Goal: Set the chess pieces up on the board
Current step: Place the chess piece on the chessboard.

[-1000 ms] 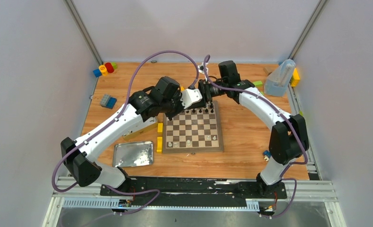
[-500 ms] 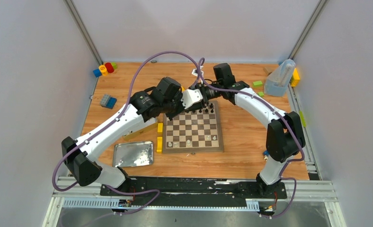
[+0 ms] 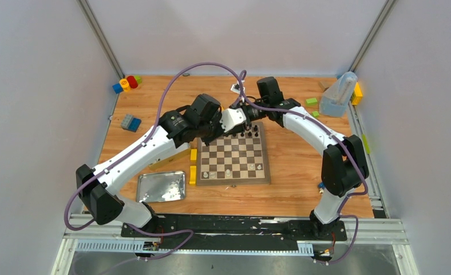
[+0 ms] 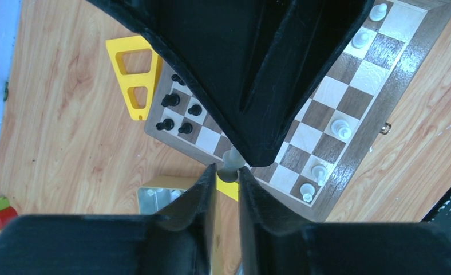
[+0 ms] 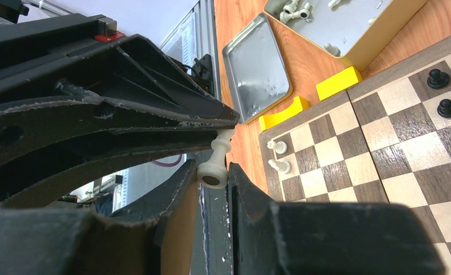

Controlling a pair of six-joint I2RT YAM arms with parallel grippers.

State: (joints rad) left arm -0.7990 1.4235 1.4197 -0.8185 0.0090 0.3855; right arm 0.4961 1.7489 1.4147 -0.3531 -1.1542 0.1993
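As the top view shows: the left gripper (image 3: 238, 119) and the right gripper (image 3: 248, 113) meet nose to nose over the far side of the board (image 3: 234, 181).
Change, top view: the right arm (image 3: 312, 127) has edged slightly left over the last second and then slowed almost to a stop. The left arm (image 3: 149, 150) has barely moved.
Pieces, top view: black pieces (image 3: 249, 133) line the far edge of the board. A few pale pieces (image 3: 229, 172) stand along its near edge, and most squares are bare.
Left wrist view: the left gripper's fingers are a narrow slot apart. A pale pawn (image 4: 232, 162) sits at their tips, up against the pointed nose of the right gripper. Whether the left fingers pinch it cannot be told.
Right wrist view: the right gripper's fingers are clamped on the pawn's round base. The pawn tilts, with its head touching the left gripper's tip. It is held in the air, not on any square.
Also, right wrist view: a gold-sided tin (image 5: 383, 39) by the board's left edge holds more pale pieces.
Meaning: this looks like a hand-over of one pawn between the grippers, probably to turn it upright before it goes to the near rows. Setup seems to be well under way.
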